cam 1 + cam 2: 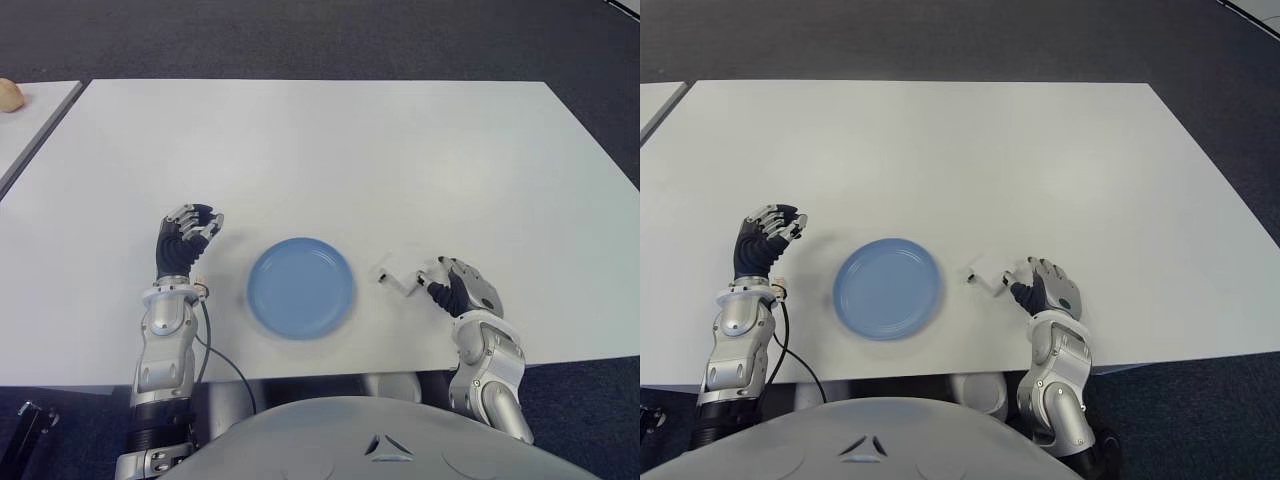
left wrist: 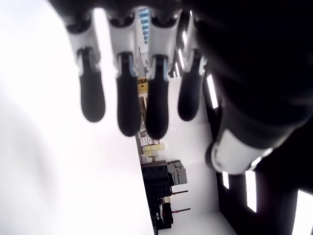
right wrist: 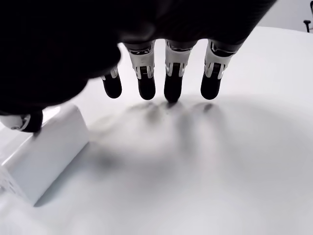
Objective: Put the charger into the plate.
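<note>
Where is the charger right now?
The charger lies on the white table, between the blue plate on its left and the right hand, whose thumb is beside it.

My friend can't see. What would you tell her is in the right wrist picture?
A small white block-shaped charger lies on the white table, right beside the robot's right hand. The hand's thumb tip sits at the charger's top edge, while its four black-tipped fingers point down at the bare tabletop, holding nothing.
</note>
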### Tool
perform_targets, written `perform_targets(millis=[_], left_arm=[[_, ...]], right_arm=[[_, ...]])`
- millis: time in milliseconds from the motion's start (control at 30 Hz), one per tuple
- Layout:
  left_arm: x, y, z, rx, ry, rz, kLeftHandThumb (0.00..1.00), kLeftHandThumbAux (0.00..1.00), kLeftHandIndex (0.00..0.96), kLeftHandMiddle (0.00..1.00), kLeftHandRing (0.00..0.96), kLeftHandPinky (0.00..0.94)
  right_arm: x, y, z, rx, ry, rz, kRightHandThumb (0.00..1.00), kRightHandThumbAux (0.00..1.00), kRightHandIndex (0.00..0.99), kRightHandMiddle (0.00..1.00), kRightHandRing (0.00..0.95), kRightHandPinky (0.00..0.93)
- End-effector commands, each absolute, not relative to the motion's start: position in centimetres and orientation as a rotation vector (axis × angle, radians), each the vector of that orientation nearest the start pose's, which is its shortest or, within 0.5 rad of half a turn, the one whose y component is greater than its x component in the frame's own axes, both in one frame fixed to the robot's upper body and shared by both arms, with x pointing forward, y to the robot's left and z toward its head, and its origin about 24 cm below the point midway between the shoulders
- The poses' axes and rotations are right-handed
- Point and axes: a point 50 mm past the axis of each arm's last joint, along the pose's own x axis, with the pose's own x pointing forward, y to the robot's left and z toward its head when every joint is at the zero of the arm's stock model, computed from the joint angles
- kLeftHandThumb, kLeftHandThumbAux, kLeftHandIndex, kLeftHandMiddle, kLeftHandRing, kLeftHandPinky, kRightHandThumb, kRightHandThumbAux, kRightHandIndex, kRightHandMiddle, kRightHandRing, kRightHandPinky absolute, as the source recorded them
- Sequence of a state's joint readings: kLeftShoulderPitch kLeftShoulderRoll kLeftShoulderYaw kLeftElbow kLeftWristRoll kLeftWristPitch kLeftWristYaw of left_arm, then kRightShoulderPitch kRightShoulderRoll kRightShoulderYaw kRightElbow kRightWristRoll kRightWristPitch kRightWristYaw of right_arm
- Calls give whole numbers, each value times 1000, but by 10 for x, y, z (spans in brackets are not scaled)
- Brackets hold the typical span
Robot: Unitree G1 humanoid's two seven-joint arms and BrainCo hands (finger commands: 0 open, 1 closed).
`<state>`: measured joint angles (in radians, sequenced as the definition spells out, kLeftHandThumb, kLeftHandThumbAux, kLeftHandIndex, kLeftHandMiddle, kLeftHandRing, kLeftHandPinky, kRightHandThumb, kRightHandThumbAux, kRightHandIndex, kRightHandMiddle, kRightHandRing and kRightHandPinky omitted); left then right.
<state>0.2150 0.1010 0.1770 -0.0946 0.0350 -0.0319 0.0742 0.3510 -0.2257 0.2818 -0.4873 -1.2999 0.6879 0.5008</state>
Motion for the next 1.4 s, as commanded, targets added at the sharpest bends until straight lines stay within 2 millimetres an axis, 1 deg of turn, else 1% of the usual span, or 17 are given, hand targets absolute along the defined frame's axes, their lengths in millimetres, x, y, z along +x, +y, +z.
perform_targets(millis=[33, 333, 600, 1000, 1167, 1400], left_arm=[[202, 226, 24, 157, 78, 268, 705, 721, 426, 489, 491, 480], [202, 226, 24, 153, 74, 267, 705, 721, 427, 493, 492, 485], [202, 228, 24, 150, 73, 275, 704, 720, 427, 491, 493, 486], [200, 229, 25, 157, 70, 274, 704, 720, 427, 491, 492, 475], [199, 229, 25, 159, 68, 274, 704, 720, 426, 491, 493, 479], [198, 231, 26, 157, 66, 276, 704, 720, 426, 498, 498, 483]], right_arm=[[163, -178, 39, -1249, 642, 174, 629, 182, 0, 0, 0, 0], [163, -169, 43, -1274, 593, 236, 617, 172, 0, 0, 0, 0], [164, -165, 44, -1280, 581, 251, 625, 173, 0, 0, 0, 0], [166, -157, 44, -1273, 565, 259, 590, 167, 0, 0, 0, 0], [169, -155, 42, -1264, 557, 248, 605, 175, 0, 0, 0, 0], [171, -151, 43, -1244, 499, 202, 641, 192, 0, 0, 0, 0]])
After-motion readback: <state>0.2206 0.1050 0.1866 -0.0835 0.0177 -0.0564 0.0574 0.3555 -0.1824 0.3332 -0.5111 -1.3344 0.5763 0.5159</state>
